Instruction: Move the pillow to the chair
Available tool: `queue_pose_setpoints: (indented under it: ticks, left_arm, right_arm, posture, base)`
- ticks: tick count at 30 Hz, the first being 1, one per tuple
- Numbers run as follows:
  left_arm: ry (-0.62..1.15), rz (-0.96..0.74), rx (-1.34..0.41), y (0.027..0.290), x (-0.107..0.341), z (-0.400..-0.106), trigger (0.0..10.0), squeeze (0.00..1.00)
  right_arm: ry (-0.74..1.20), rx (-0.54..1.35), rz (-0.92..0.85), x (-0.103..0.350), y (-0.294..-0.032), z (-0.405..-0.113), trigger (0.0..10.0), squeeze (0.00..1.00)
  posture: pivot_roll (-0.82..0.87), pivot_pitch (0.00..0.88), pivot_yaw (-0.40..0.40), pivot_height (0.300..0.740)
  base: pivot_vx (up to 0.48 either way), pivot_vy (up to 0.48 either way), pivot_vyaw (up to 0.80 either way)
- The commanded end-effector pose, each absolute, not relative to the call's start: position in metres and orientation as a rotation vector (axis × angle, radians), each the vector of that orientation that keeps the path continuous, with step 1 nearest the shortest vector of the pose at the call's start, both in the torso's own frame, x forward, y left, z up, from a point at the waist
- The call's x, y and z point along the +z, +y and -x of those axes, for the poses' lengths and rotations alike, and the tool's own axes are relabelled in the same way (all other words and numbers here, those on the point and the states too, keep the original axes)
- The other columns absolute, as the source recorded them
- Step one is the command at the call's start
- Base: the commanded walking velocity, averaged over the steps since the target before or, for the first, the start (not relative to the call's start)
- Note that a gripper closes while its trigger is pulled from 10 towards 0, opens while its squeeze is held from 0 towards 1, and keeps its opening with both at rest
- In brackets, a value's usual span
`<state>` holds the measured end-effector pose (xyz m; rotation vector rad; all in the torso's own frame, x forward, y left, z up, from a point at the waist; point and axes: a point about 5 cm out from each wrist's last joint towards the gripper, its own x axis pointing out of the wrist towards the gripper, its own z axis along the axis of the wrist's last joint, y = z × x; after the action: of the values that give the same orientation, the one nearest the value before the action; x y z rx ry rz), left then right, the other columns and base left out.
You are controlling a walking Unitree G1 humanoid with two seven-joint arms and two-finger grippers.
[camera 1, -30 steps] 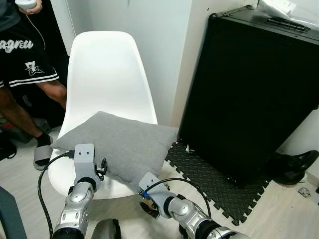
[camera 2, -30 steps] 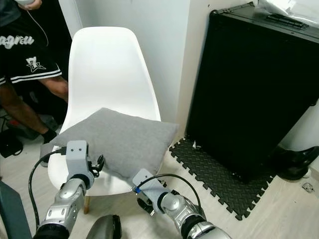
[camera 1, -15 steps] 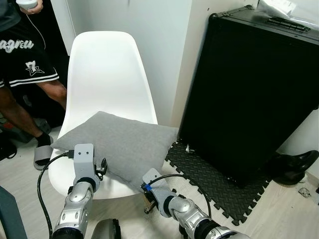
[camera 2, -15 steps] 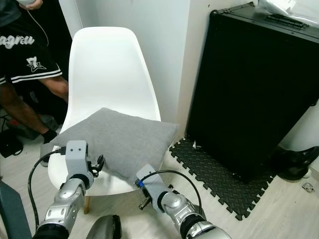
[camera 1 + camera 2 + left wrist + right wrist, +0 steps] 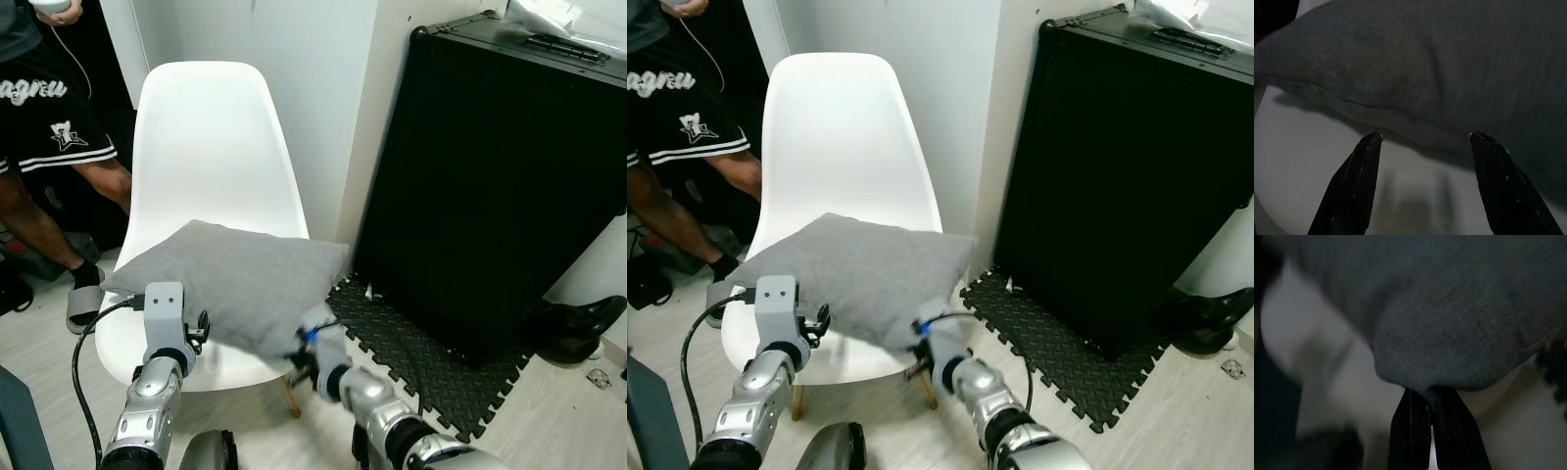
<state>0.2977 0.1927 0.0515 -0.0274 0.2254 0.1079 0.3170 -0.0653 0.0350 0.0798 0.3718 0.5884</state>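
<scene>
In the left eye view, a grey pillow [image 5: 230, 284] lies across the seat of a white chair [image 5: 211, 147], its right corner reaching past the seat's edge. The left arm comes up from below toward the pillow's near left edge, with the left gripper [image 5: 201, 328] just at that edge. The right arm is blurred; the right gripper [image 5: 299, 354] sits at the pillow's near right corner, which looks lifted off the seat. A large black case [image 5: 500, 186] stands upright to the right of the chair on a black foam mat [image 5: 411, 367], with a black shoe [image 5: 578, 328] beside it. A person [image 5: 44, 117] in black shorts stands to the left of the chair, wearing a grey sandal [image 5: 83, 304].

The right eye view shows the same layout: pillow on the seat, one gripper at each near corner.

In the left wrist view, the two black fingers [image 5: 1359, 186] are spread wide apart with nothing between them. Their tips are just short of the pillow's seam, and the white seat shows under it.

In the right wrist view, the picture is dark and smeared. The two fingers [image 5: 1413, 428] are pressed close together right at the rounded corner of the pillow, and they appear to pinch the fabric edge there.
</scene>
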Motion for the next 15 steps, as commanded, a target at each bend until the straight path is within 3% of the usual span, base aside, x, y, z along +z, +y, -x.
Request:
queue_pose_setpoints:
  ticks: [1, 6, 15]
  left_arm:
    - [0.218, 0.028, 0.106, 0.193, 0.055, -0.301, 10.0, 0.00]
    - [0.202, 0.039, 0.092, 0.188, 0.060, -0.308, 10.0, 0.00]
    - [0.179, 0.047, 0.060, 0.179, 0.067, -0.315, 10.0, 0.00]
  right_arm:
    - [0.246, 0.561, -0.150, 0.061, -0.068, -0.334, 0.0, 0.00]
    - [0.070, 0.470, -0.246, 0.107, -0.088, -0.363, 0.0, 0.00]
    - [-0.088, 0.360, -0.315, 0.153, -0.120, -0.386, 0.0, 0.00]
  posture:
    - [0.03, 0.063, -0.063, 0.588]
    - [0.02, 0.043, -0.052, 0.588]
    - [0.02, 0.023, -0.038, 0.588]
  base:
    - [0.000, 0.000, 0.00]
    - [0.000, 0.000, 0.00]
    - [0.000, 0.000, 0.00]
